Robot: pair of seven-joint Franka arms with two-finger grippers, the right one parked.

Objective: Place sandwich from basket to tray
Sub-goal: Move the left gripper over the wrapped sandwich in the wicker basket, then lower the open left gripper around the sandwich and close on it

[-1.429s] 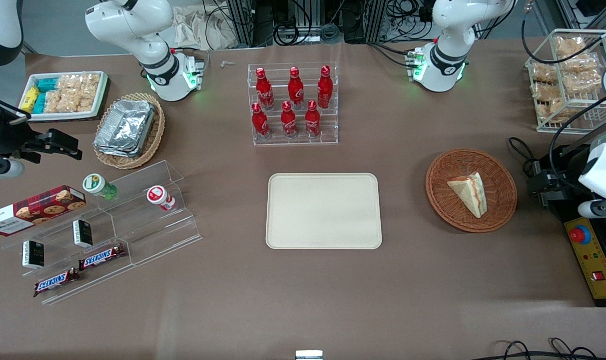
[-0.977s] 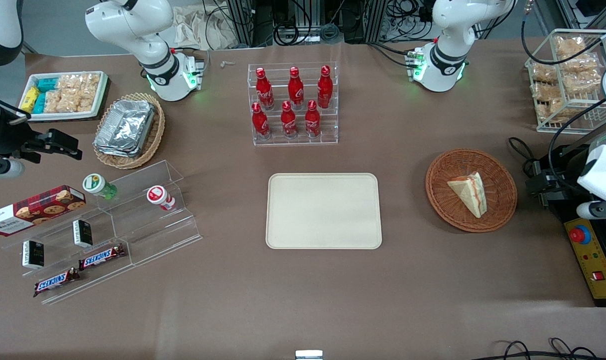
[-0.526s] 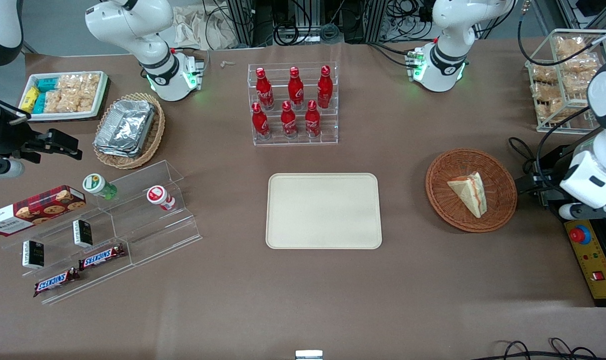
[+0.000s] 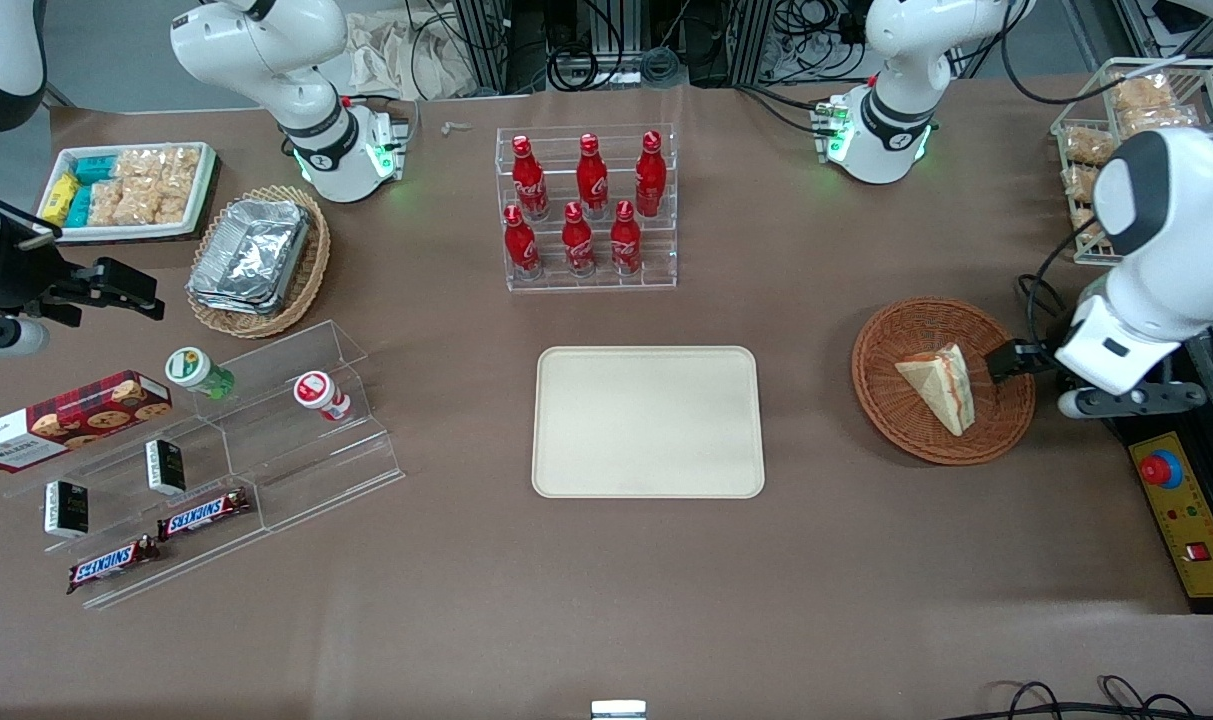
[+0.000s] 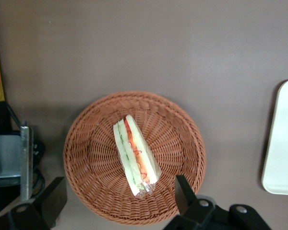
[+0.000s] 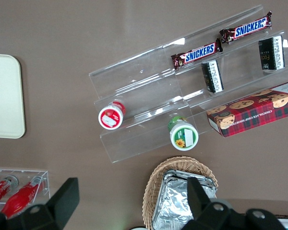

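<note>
The sandwich [image 4: 939, 387] [image 5: 134, 155], a pale wedge with red and green filling, lies in the reddish-brown woven basket [image 4: 896, 415] [image 5: 91, 163]. My left gripper [image 4: 1034, 378] [image 5: 120, 196] hovers open over the basket's rim at the side toward the working arm's end of the table. One black finger [image 4: 1006, 360] [image 5: 185, 194] is over the rim beside the sandwich, the other finger [image 5: 55, 196] is outside the basket. Nothing is between them. The cream tray [image 4: 648, 421] [image 5: 283, 139] lies bare beside the basket, toward the parked arm.
A black control box with a red button [image 4: 1161, 468] sits at the working arm's end, close to the basket. A clear rack of red bottles [image 4: 588, 205] stands farther from the camera than the tray. A wire rack of snacks [image 4: 1131, 110] is at the back.
My left arm has swung in from the table's end toward the basket. The gripper was off beside the control box and now one finger reaches over the basket's rim. The sandwich has not moved.
</note>
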